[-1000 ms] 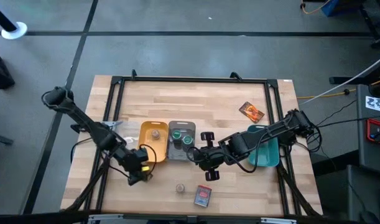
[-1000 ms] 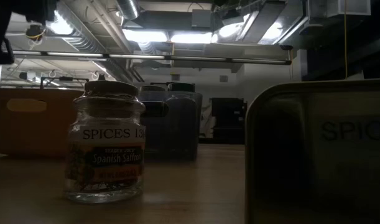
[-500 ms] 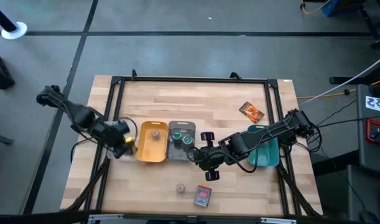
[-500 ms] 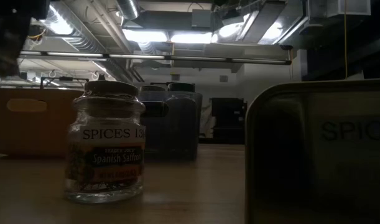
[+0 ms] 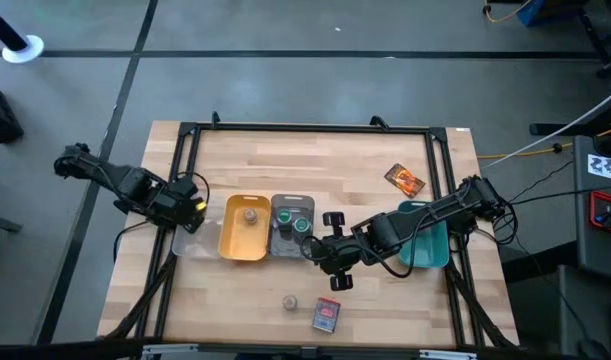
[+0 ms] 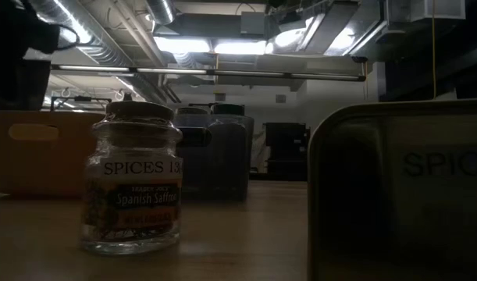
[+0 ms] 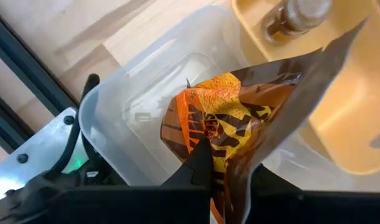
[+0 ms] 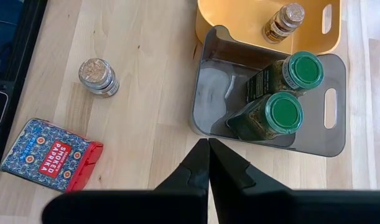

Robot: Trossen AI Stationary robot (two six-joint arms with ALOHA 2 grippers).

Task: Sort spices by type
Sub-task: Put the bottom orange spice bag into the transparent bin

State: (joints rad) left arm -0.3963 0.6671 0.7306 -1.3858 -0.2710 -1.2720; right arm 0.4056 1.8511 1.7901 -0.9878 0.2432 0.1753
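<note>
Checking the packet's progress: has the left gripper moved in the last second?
Yes. The left gripper, shut on the packet, moved from near the yellow tray's front corner toward the table's far left, over the clear tray.

We see a brown packet (image 7: 239, 134) with orange-yellow print, a clear tray (image 7: 134, 106), a yellow tray (image 8: 236, 18), a grey tray (image 8: 208, 93), two green lids (image 8: 284, 114), and a red box (image 8: 50, 154) with a blue patterned face.
</note>
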